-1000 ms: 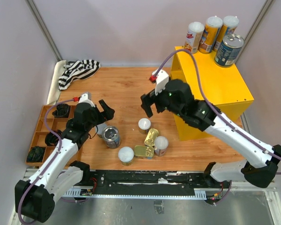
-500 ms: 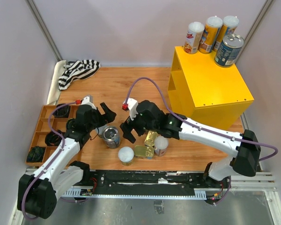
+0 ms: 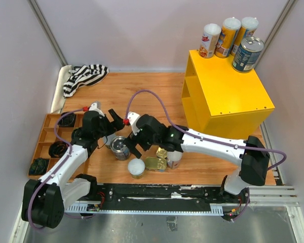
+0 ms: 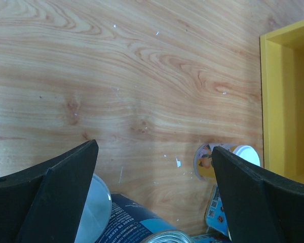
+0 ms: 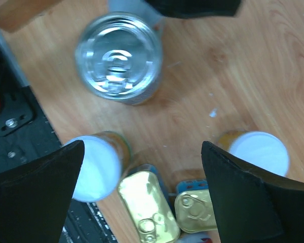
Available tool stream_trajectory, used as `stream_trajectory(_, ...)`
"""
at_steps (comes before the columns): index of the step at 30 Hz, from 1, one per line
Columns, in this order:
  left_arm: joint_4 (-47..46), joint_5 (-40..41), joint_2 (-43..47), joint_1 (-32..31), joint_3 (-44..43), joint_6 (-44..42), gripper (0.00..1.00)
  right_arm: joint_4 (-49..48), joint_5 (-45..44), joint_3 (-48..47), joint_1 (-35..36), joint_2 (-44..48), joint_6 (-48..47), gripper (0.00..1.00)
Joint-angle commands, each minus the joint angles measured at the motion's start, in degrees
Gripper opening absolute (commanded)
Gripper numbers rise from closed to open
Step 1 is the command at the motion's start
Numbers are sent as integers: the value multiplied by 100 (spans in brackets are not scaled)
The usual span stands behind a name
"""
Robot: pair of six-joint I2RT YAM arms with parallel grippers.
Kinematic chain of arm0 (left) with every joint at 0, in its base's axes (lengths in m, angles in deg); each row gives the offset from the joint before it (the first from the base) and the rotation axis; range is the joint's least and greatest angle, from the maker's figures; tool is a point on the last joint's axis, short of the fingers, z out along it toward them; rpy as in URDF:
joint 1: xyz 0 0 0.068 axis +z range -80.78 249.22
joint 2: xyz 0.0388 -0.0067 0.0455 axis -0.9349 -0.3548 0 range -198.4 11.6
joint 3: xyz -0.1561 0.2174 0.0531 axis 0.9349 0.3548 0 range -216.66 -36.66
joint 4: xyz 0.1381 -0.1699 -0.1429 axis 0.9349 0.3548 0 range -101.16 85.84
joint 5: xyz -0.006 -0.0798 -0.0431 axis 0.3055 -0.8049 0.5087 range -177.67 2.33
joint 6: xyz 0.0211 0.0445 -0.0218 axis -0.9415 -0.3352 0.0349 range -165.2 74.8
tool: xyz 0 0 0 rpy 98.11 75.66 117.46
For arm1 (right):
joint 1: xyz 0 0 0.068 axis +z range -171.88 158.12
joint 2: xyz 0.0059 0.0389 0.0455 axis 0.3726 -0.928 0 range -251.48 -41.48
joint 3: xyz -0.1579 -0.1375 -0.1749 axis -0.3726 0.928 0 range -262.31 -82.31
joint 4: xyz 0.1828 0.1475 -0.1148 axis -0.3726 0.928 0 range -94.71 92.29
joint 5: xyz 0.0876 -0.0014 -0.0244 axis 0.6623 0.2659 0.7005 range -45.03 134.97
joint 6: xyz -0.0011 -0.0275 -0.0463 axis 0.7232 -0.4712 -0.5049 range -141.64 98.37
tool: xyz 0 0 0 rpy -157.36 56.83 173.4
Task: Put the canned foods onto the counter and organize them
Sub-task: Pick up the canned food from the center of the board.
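The yellow counter (image 3: 225,96) stands at the right, with three white-lidded tubes (image 3: 228,36) and a blue can (image 3: 247,53) on top. On the table lie a blue silver-topped can (image 3: 120,148), four white-lidded tubes (image 3: 136,167) (image 3: 174,157) and two flat gold tins (image 3: 155,163). My right gripper (image 3: 134,146) hovers open over this cluster. The right wrist view shows it (image 5: 143,147) above the gold tins (image 5: 147,207), between two of the tubes (image 5: 93,167) (image 5: 258,152), with the silver-topped can (image 5: 119,55) ahead. My left gripper (image 3: 114,121) (image 4: 154,147) is open and empty above the blue can (image 4: 126,223).
A brown wooden compartment tray (image 3: 45,136) with small dark lumps sits at the left. A striped cloth (image 3: 83,76) lies at the far left back. The left wrist view shows an orange tube (image 4: 213,162) and the counter's edge (image 4: 289,101). A black rail (image 3: 157,192) runs along the near edge.
My right arm swung from beside the counter down and left to above the cans on the table. My left gripper shifted slightly toward the blue can.
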Motion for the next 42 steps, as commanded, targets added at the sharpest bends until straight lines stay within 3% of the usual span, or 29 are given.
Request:
stream_trajectory(1, -210, -1, 80, 40, -122, -11, 100, 117, -232, 272, -841, 98, 380, 98)
stream_trajectory(6, -179, 50, -9, 39, -147, -97, 100, 589, -657, 220, -1347, -266, 631, 100)
stream_trajectory(9, -235, -29, -120, 39, -129, -103, 100, 705, -624, 166, -1597, -576, 763, 96)
stream_trajectory(13, -302, -85, -218, 39, -101, -135, 100, 674, -493, 136, -1658, -881, 674, 88)
stream_trajectory(20, -402, -169, -425, 39, -100, -180, 100, 676, -406, 57, -1656, -1314, 688, 86)
stream_trajectory(30, -455, -193, -481, 39, -100, -194, 100, 365, -290, 177, -1655, -1399, 693, 64)
stream_trajectory(32, -450, -191, -450, 39, -92, -202, 100, 270, -278, 197, -1654, -1407, 666, 55)
stream_trajectory(36, -449, -182, -389, 39, -74, -202, 100, 213, -292, 161, -1660, -1413, 545, 9)
stream_trajectory(37, -449, -184, -379, 39, -67, -202, 100, 223, -328, 136, -1657, -1389, 508, 2)
stream_trajectory(42, -442, -187, -318, 39, -48, -212, 100, 443, -429, -73, -1659, -1139, 258, 1)
